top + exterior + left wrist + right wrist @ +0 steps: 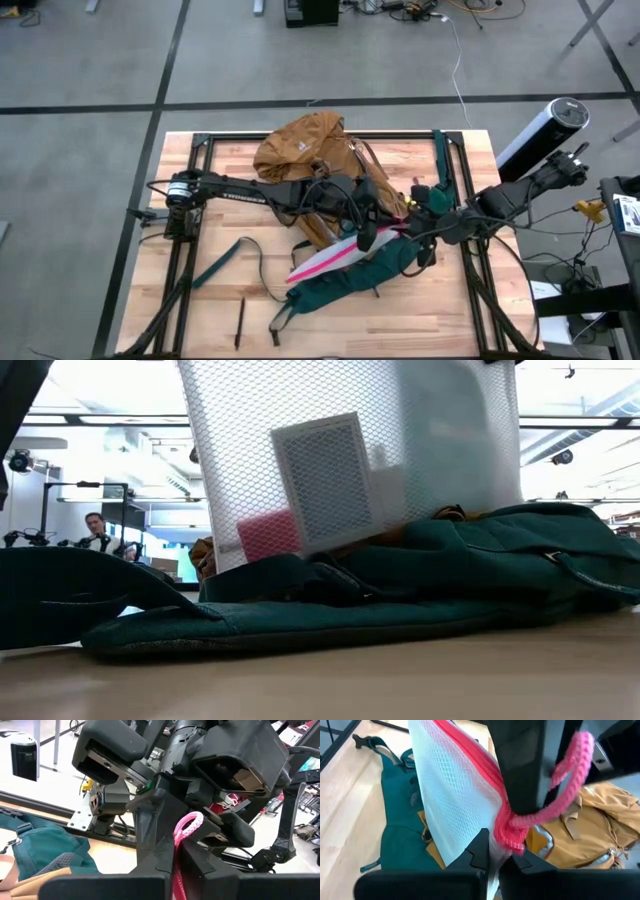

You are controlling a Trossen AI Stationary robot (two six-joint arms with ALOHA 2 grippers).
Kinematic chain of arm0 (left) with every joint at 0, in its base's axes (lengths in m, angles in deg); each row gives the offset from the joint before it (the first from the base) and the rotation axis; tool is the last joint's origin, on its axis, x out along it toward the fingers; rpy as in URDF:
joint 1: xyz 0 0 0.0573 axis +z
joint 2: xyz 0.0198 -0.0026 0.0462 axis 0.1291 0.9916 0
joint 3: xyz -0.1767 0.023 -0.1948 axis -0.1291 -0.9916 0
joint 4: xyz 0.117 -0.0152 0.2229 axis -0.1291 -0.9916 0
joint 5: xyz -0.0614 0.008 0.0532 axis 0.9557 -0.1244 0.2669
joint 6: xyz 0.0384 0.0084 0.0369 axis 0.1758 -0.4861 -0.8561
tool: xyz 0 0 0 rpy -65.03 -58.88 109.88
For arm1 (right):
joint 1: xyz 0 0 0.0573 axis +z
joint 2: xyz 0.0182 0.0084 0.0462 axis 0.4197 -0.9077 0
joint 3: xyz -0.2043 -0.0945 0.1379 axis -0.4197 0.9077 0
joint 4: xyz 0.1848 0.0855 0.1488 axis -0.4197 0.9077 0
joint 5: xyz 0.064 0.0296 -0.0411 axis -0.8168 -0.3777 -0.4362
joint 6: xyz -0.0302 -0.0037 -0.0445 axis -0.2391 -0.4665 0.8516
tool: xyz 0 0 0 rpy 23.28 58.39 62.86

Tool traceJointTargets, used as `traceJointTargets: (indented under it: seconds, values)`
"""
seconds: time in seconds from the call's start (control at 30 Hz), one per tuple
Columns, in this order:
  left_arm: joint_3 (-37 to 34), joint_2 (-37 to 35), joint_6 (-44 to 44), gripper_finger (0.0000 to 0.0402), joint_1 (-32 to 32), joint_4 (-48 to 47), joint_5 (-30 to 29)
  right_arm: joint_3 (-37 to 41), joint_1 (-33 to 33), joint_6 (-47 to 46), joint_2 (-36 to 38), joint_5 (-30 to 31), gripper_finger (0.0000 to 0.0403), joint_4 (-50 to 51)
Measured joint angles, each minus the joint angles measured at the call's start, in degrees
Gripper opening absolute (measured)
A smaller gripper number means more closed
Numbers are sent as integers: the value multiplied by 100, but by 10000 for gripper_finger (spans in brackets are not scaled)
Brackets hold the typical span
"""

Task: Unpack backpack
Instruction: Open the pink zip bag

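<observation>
The mustard-tan backpack [305,150] lies at the table's middle, its dark green back panel and straps [350,282] spread toward the near edge. A white mesh pouch [350,450] with a pink zip edge [470,757] stands above the green panel, with a white card and a pink item inside. Its lower end is hidden behind the panel [420,590]. My left gripper [176,850] is shut on the pouch's pink cord loop. My right gripper [495,855] faces it closely and is shut on the pouch's zip end. My left gripper pinches the pink cord loop [179,845] between its two fingers, coming nearly level from the table's left. The loop's free bend [190,822] sticks out beyond the fingertips. My right gripper pinches the end of the pink zip edge [509,840], where the loop is tied on. It comes slanting down from the right. The mesh hangs below and away from it.
A green strap [225,262] and a thin black stick [240,322] lie on the near left of the table. A black and white cylinder [540,135] stands past the far right corner. Black frame rails [195,200] run along the table's sides. A person [97,525] sits in the room behind.
</observation>
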Motion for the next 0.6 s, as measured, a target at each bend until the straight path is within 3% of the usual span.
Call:
traceJointTargets:
  seconds: [0.23,0.6]
  values:
    - [4,-252,-13,0,-9,-524,-80,-66,4,-53,365,-2,0,293]
    - [17,-629,234,0,-212,-2275,-411,-62,7,-146,1230,205,0,714]
